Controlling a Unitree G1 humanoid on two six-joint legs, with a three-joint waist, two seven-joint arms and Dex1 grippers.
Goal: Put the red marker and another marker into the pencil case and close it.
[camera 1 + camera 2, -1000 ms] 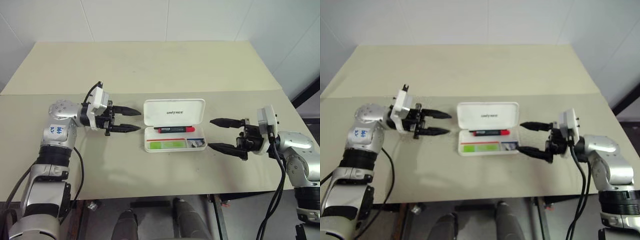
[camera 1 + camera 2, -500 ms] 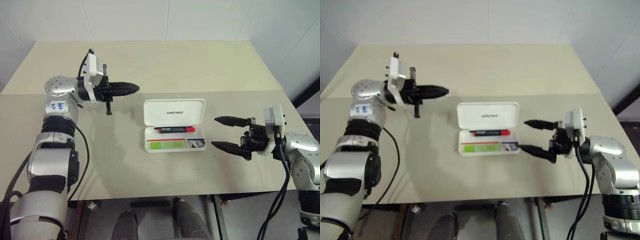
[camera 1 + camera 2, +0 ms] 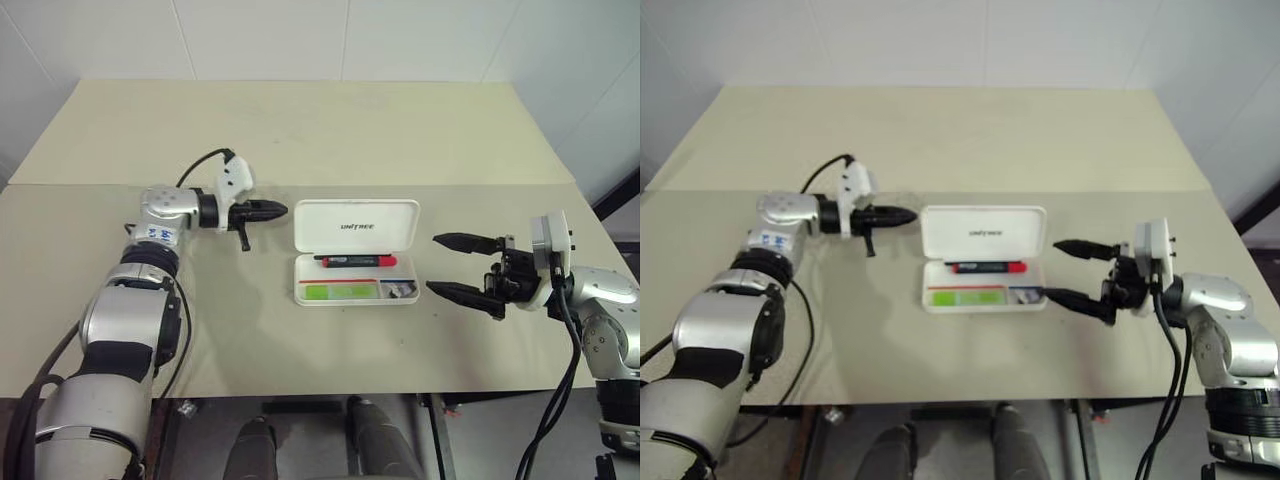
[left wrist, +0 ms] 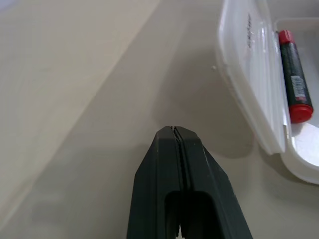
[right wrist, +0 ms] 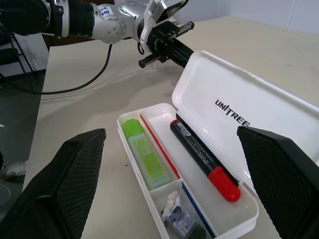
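Note:
The white pencil case [image 3: 356, 228] lies open at the table's middle, its lid raised toward the back. Inside, the red marker [image 3: 355, 260] rests in the rear compartment and the light-green marker [image 3: 335, 292] in the front one. Both also appear in the right wrist view, the red marker [image 5: 199, 154] beside the green marker [image 5: 144, 154]. My left gripper [image 3: 283, 209] is shut and empty, its tip just left of the lid's left end and apart from it. To the right of the case my right gripper [image 3: 433, 263] stands wide open, holding nothing.
A small end compartment of the case holds little dark and white bits [image 3: 399, 289]. The beige table [image 3: 300, 130] has a seam running across behind the case. White walls stand behind it, and the table's front edge is near my body.
My left gripper shut, swung up toward the back, then came down and in toward the lid's left end. The right gripper stayed open and almost still.

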